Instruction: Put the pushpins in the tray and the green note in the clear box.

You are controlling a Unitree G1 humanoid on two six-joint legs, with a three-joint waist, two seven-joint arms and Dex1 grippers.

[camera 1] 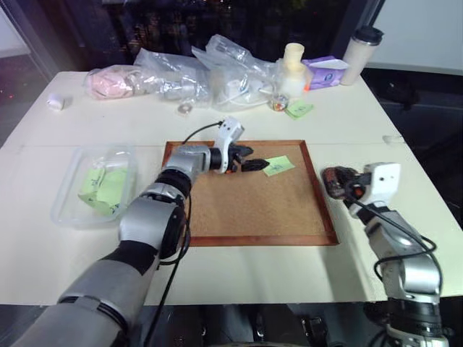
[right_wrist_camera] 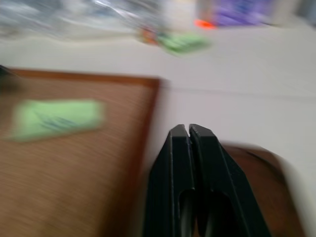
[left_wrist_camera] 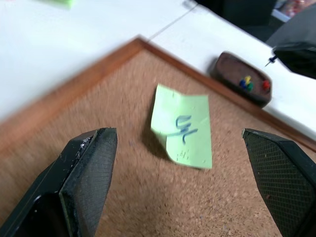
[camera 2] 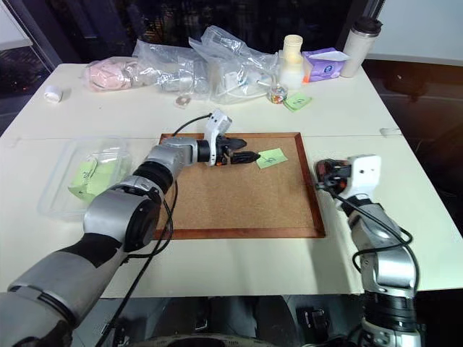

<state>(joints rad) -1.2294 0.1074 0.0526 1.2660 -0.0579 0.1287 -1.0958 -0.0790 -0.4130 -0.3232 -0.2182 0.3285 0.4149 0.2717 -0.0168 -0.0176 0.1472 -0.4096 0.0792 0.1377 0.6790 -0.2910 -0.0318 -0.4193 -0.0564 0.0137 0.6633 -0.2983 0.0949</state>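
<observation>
Four pushpins (left_wrist_camera: 249, 84) in the tray (left_wrist_camera: 232, 66) show past the spread left gripper (left_wrist_camera: 180, 163); right gripper (right_wrist_camera: 190, 131) closed.

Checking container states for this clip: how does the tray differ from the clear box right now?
The tray is small, dark brown wood, lying beside the cork board's right edge; the clear box is much larger, transparent plastic, lying left of the board. The tray holds pushpins; the clear box holds green paper notes. Both are shallow, open containers with rounded corners on the white table.
</observation>
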